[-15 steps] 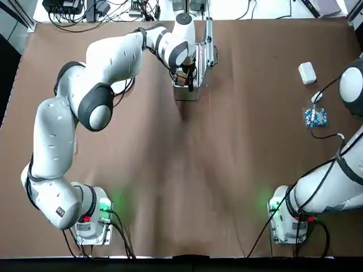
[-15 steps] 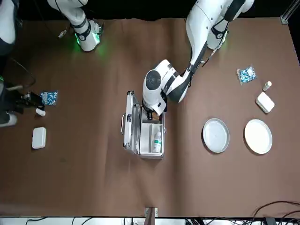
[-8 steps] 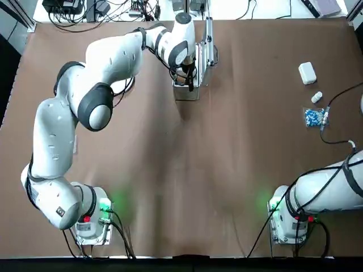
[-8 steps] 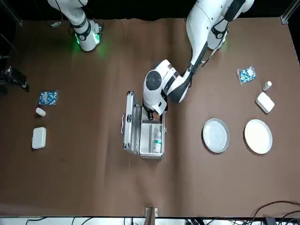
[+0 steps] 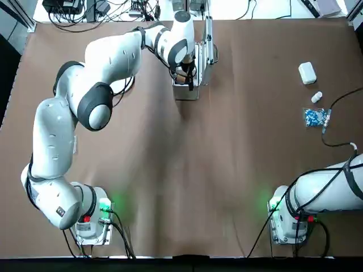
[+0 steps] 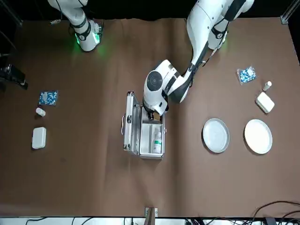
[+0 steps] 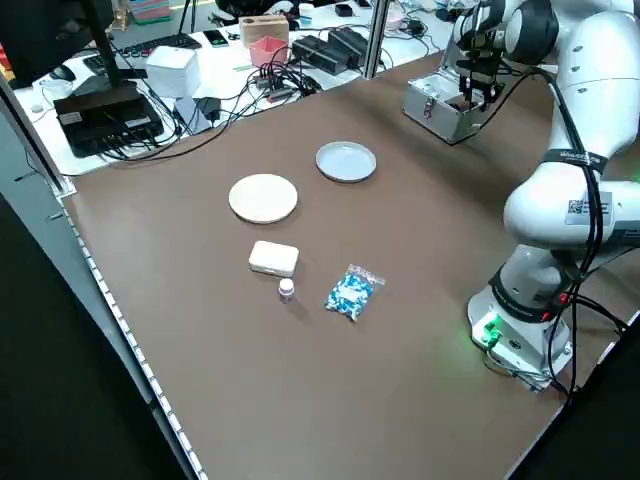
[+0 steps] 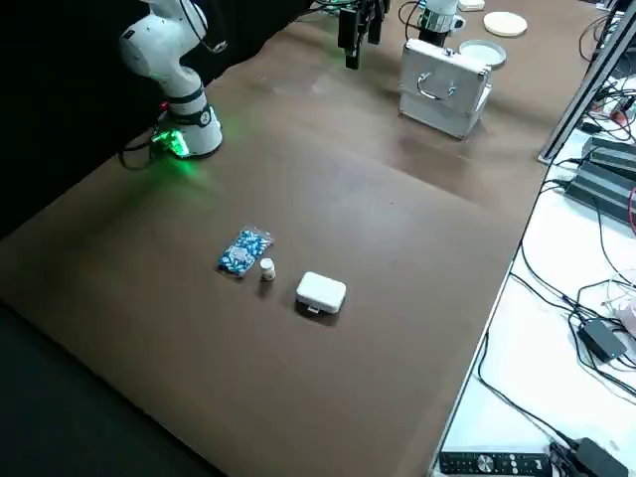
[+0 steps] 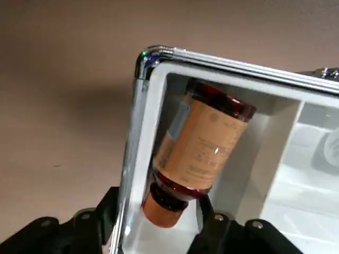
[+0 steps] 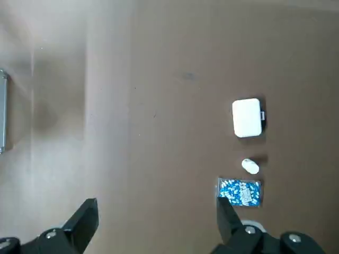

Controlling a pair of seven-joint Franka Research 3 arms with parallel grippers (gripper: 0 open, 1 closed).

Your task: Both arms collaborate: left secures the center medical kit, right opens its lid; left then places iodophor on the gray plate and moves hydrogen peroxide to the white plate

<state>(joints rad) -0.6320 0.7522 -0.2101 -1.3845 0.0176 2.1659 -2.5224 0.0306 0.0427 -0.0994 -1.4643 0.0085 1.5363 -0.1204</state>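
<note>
The medical kit (image 6: 151, 156) stands with its lid (image 6: 131, 124) swung up on the robot's right, which leaves both bottles within reach. The left gripper (image 9: 159, 194) points down at the kit's near end, fingers spread astride the wall, one outside and one inside, likely to steady it; neither pinches a bottle. The iodophor (image 9: 201, 142) lies tilted in its compartment beside the inner finger, and the peroxide bottle (image 6: 157, 142) lies in the next one. The gray plate (image 6: 216, 135) and white plate (image 6: 258, 136) wait bare on the left. The left arm reaches forward, bent at the elbow; the right gripper (image 10: 158, 199) hangs well apart at the right side, fingers wide and holding nothing. Lifting the iodophor seems next.
</note>
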